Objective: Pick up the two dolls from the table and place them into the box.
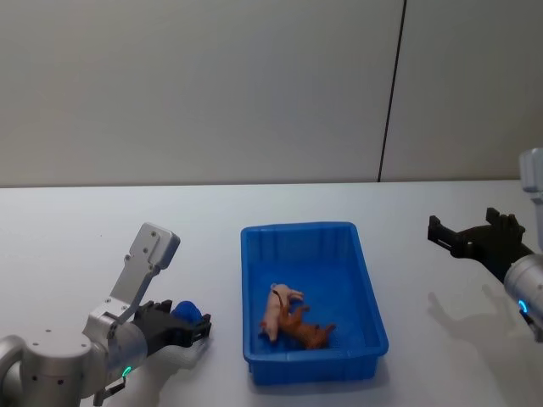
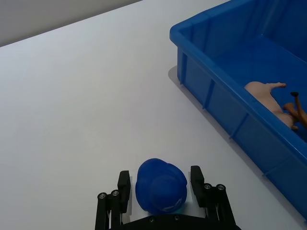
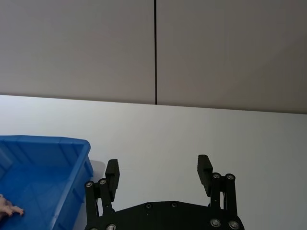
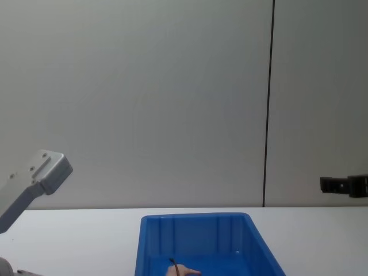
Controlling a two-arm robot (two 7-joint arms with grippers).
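Observation:
The blue box (image 1: 297, 230) stands on the white table (image 1: 85, 229) at the centre. Both dolls lie inside it near its front end: the pale pink doll (image 1: 277, 312) and the reddish-brown doll (image 1: 305, 331) touch each other. The left wrist view shows the box (image 2: 211, 91) with the pink doll (image 2: 268, 98) and part of the brown doll (image 2: 297, 108). My left gripper (image 1: 197, 326) rests low, left of the box, open, with a rounded blue object (image 2: 160, 187) between its fingers. My right gripper (image 1: 462, 227) hangs open and empty above the table, right of the box.
Bare white tabletop lies on both sides of the box. A grey wall with a dark vertical seam (image 1: 390, 93) stands behind the table. The left arm's grey link (image 4: 34, 175) rises at the left in the chest view.

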